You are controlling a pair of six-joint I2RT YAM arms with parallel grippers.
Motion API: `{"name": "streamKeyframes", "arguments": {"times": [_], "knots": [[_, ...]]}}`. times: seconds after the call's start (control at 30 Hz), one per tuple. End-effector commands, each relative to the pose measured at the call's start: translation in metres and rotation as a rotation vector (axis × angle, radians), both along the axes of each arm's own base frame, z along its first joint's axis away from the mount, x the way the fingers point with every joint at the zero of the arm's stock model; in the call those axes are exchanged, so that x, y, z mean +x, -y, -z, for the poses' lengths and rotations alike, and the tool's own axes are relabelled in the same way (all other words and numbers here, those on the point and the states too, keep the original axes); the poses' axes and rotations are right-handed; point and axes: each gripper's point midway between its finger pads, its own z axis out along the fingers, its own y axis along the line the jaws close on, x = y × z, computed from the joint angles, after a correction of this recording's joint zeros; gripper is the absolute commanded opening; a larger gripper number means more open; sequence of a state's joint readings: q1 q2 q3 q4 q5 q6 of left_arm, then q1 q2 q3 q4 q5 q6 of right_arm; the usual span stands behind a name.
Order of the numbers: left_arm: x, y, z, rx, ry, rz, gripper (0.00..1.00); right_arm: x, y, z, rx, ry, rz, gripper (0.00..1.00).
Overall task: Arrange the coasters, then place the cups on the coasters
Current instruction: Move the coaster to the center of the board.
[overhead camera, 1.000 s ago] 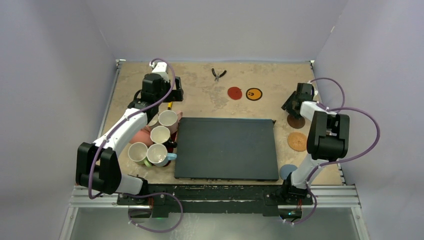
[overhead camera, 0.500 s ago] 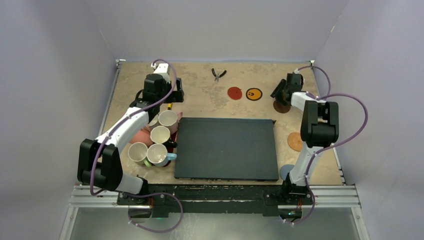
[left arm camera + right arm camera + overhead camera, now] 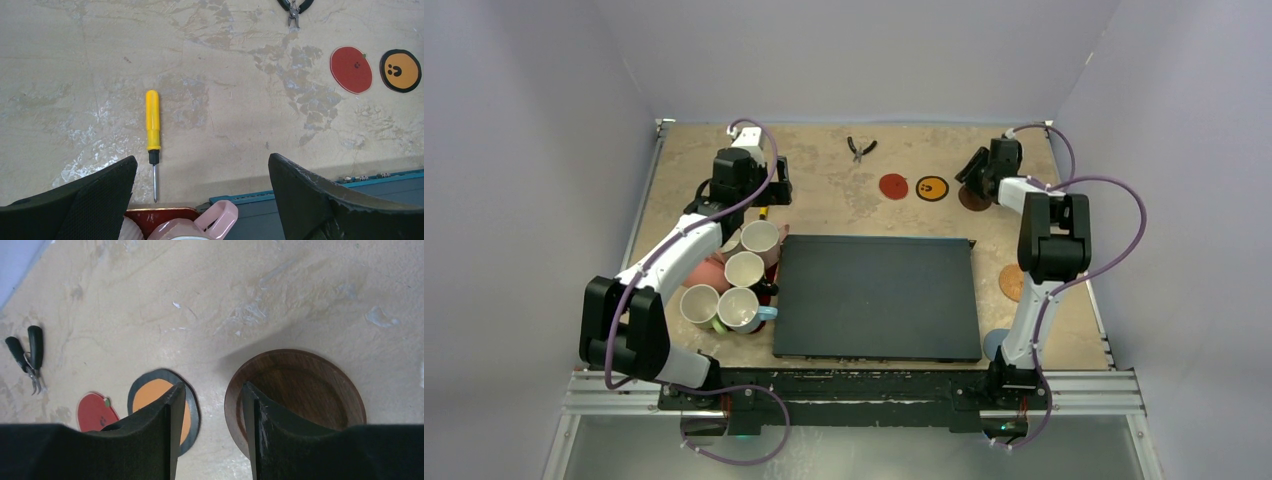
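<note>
Partly under the right gripper (image 3: 212, 390) — jaws narrowly apart — dark brown coaster (image 3: 300, 390).

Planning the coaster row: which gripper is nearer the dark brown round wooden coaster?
Right. The right gripper hangs at the edge of the dark brown coaster; the left gripper is across the table, by the mugs.

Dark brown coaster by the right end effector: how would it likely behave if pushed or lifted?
The dark brown coaster looks like turned wood with a raised rim, so probably stiff and light. Lying flat on the table, it should slide rather than roll or tip. Being thin, it may be hard to pinch from above.
</note>
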State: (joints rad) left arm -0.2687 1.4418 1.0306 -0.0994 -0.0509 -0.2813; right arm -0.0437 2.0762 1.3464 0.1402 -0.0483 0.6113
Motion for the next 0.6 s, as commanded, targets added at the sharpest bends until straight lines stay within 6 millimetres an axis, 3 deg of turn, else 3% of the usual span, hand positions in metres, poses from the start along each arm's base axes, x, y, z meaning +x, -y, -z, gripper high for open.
{"name": "streamKeyframes", "arguments": {"times": [0.0, 0.57], "knots": [[0.009, 0.006, -0.016, -0.027, 0.036, 0.005, 0.98, -0.023, -0.014, 0.048, 0.039, -0.149, -0.021, 0.49], [0.01, 0.006, -0.015, -0.023, 0.031, 0.003, 0.98, -0.009, -0.015, 0.056, 0.052, -0.148, -0.007, 0.49]]}}
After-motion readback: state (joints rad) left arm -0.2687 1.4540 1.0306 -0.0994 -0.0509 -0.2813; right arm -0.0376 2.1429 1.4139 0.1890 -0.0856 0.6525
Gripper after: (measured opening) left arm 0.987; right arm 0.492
